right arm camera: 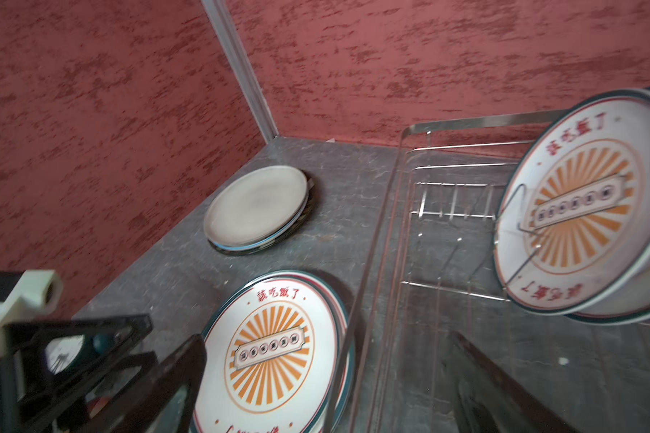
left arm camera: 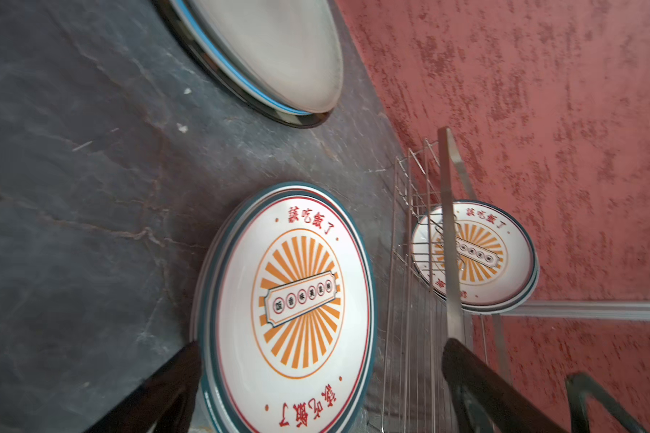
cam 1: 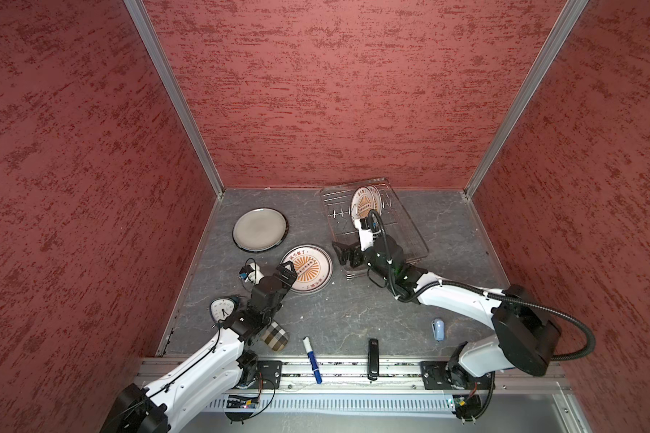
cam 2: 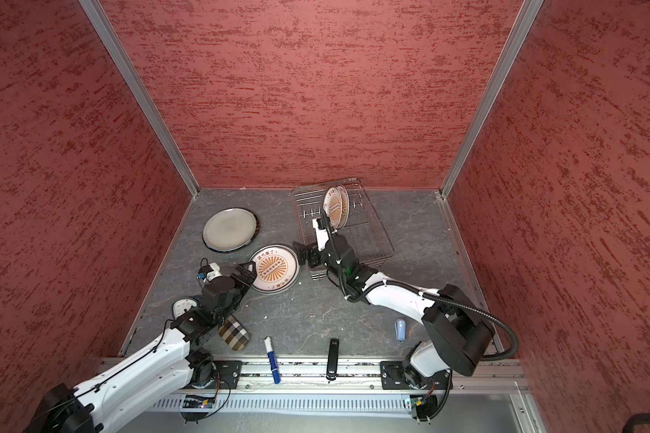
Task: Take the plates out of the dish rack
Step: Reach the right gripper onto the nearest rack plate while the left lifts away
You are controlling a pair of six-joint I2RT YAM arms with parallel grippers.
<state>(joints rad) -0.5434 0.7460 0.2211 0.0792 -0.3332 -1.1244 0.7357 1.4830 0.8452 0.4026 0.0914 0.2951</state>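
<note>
Next pick, as judged: R hand (cam 1: 340,258) clears the dish rack (cam 1: 404,225) side wire, comes at the upright plates (cam 1: 364,204) edge-on, pinches the front rim and lifts straight off the prongs, no twist. Plates stand at rack's far end, well past R hand, which hovers at the near corner, fully spread, empty. L hand (cam 1: 289,275) also spread, empty, by sunburst stack (cam 1: 310,262) on counter (cam 1: 353,307).

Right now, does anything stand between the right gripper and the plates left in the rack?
Yes. The rack's low side wall runs between the open right gripper and the plates, and a wire prong crosses the front plate's face. Nothing else visible.
</note>
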